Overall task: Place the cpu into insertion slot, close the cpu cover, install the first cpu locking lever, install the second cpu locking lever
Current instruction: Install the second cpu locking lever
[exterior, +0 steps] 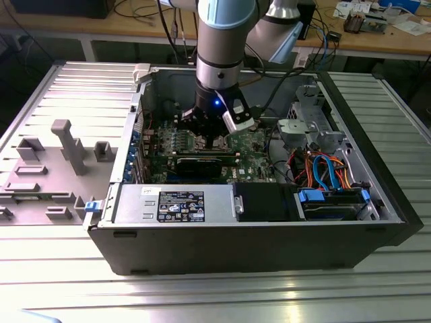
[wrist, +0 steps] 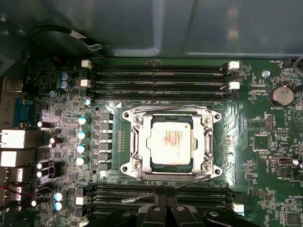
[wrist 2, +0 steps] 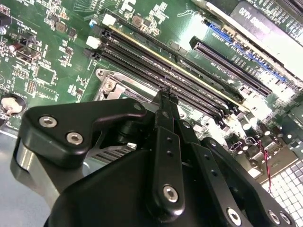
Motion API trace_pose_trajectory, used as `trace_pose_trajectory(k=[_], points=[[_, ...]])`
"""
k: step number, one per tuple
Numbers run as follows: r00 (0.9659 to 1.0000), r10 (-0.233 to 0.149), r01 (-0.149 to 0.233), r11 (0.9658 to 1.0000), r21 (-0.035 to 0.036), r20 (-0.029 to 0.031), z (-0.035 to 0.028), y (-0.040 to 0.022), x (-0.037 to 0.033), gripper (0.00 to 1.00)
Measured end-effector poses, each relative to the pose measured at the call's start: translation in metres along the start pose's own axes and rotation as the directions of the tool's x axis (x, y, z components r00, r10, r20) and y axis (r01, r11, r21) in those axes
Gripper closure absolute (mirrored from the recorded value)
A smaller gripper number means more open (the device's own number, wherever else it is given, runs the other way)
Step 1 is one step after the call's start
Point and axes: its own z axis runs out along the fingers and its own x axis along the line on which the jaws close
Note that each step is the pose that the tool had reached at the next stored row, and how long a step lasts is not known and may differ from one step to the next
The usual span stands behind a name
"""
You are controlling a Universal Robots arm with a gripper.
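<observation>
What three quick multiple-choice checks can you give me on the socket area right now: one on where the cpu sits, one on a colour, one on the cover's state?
1. Where is the cpu?
A. On the grey fixture outside the case
B. In the insertion slot, between the two banks of memory slots
C. Held in the gripper

2. What colour is the circuit board?
A. Green
B. Red
C. White

3. How does the cpu cover stand?
A. Swung upright, off the chip
B. Removed and lying on the power supply
C. Down flat, framing the chip

Answers:
1 B: in the first wrist view the cpu lies inside the insertion slot, with memory slots along two opposite sides.
2 A: the circuit board is green in both wrist views.
3 C: the cpu cover lies flat around the chip's metal top.
</observation>
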Motion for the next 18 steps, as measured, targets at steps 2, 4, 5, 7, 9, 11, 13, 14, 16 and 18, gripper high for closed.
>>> trace_pose_trajectory(k=[2, 4, 5, 7, 9, 11, 13, 14, 16, 18], points=[[1.0, -0.002, 0.002, 1.0, -0.0053, -0.0008, -0.0001, -0.0015, 0.0, 0.89], [1.0, -0.008, 0.008, 0.9999, -0.0072, -0.0015, 0.0003, -0.0021, 0.0002, 0.89], [0.9998, -0.018, 0.018, 0.9998, -0.0092, -0.0027, 0.0008, -0.0021, 0.0004, 0.89], [0.9995, -0.032, 0.032, 0.9994, -0.0093, -0.007, 0.0019, -0.0022, 0.0004, 0.89], [0.9988, -0.049, 0.048, 0.9988, -0.0103, -0.011, 0.0028, -0.0023, 0.0005, 0.89], [0.9986, -0.052, 0.052, 0.9985, -0.0156, -0.0126, 0.0036, -0.0023, 0.002, 0.89], [0.9986, -0.052, 0.052, 0.9985, -0.0181, -0.0123, 0.0045, -0.0023, 0.0039, 0.89], [0.9986, -0.052, 0.052, 0.9985, -0.0192, -0.0125, 0.0048, -0.0027, 0.0045, 0.89], [0.9986, -0.052, 0.052, 0.9984, -0.0232, -0.0121, 0.0052, -0.0051, 0.0057, 0.89], [0.9986, -0.052, 0.052, 0.9983, -0.0275, -0.0118, 0.0052, -0.0094, 0.0077, 0.89]])
